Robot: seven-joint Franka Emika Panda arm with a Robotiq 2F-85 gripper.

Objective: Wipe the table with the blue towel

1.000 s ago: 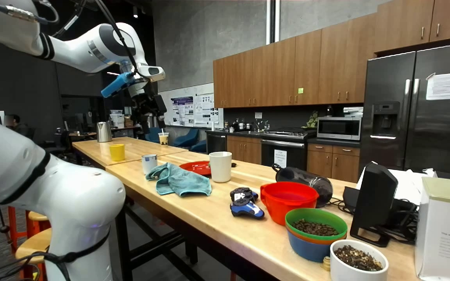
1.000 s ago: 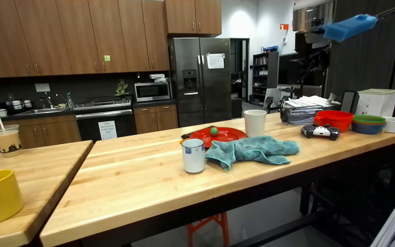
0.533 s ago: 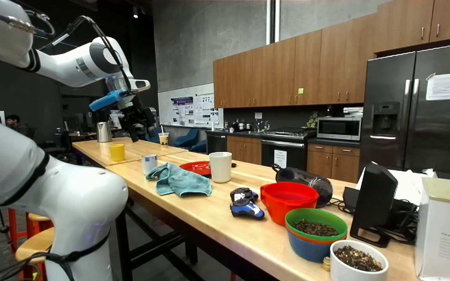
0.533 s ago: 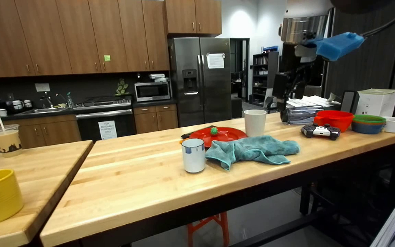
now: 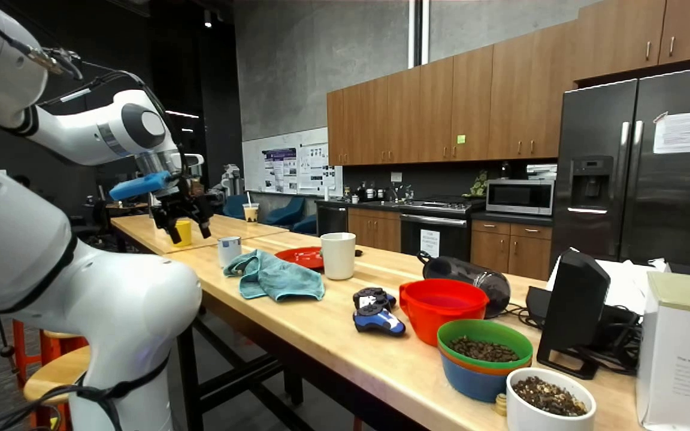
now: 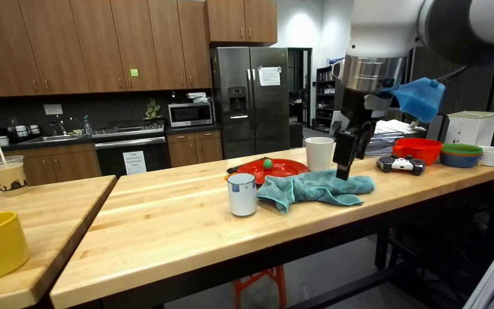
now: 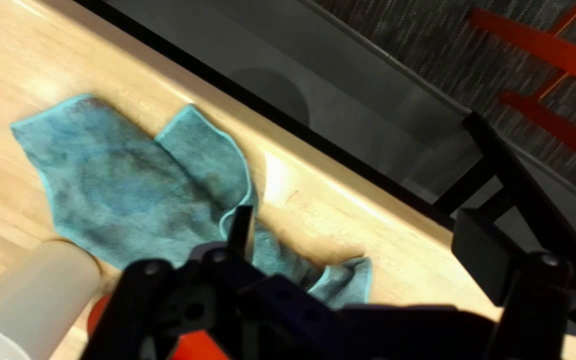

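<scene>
So my hand [image 5: 190,236] is hovering near the towel [image 5: 279,278], jaws wide apart, holding nothing. Towel's lying rumpled on the desk [image 6: 165,227], just beside the plate [image 6: 287,167].

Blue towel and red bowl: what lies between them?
A game controller lies on the table between blue towel and red bowl, closer to the bowl, as an exterior view shows.

In an exterior view, the towel [image 6: 309,189] lies on the table [image 6: 157,231], a mug [image 6: 242,197] just to its left. Behind the towel are a plate [image 6: 289,170] and a cup [image 6: 318,154]; right of the towel, a game controller [image 6: 400,163] and a bowl [image 6: 420,149].
</scene>
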